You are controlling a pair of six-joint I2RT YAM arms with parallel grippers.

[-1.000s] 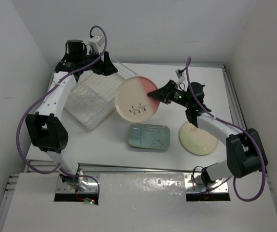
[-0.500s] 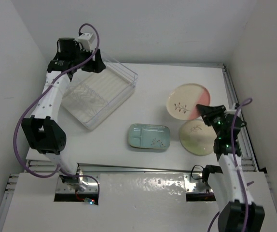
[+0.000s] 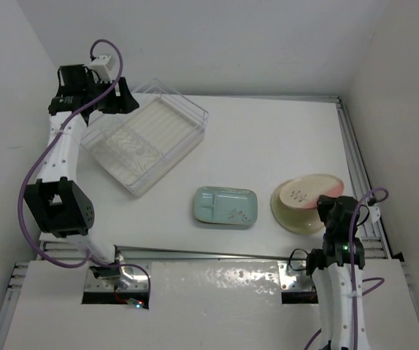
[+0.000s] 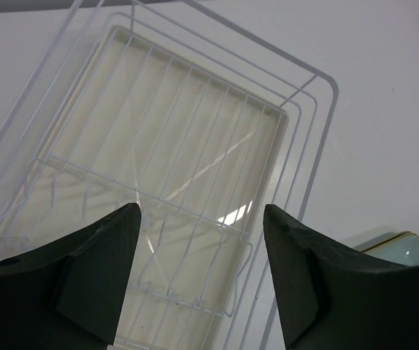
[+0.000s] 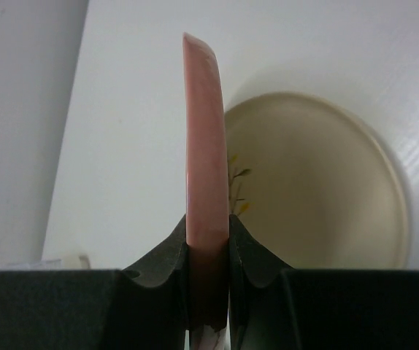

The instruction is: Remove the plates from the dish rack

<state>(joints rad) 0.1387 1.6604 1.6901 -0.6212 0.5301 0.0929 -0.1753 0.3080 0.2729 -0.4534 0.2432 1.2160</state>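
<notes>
The clear dish rack (image 3: pixel 147 142) stands at the back left and holds no plates; its ribbed base fills the left wrist view (image 4: pixel 180 138). My left gripper (image 3: pixel 124 102) (image 4: pixel 202 219) is open and empty above the rack's back left corner. My right gripper (image 3: pixel 327 207) (image 5: pixel 208 227) is shut on the rim of a cream and salmon-pink plate (image 3: pixel 313 189), seen edge-on in the right wrist view (image 5: pixel 206 131). It holds that plate tilted just over another cream plate (image 3: pixel 291 213) (image 5: pixel 319 219) lying on the table. A teal divided plate (image 3: pixel 226 206) lies flat at the centre.
The white walls close in at the left, back and right. A metal rail (image 3: pixel 355 157) runs along the table's right edge beside the right arm. The teal plate's corner (image 4: pixel 403 246) shows low on the right in the left wrist view.
My right arm has carried the pink-segment plate from beside the rack across to the right and lowered it over the cream plate. My left arm has drawn back to the left.
</notes>
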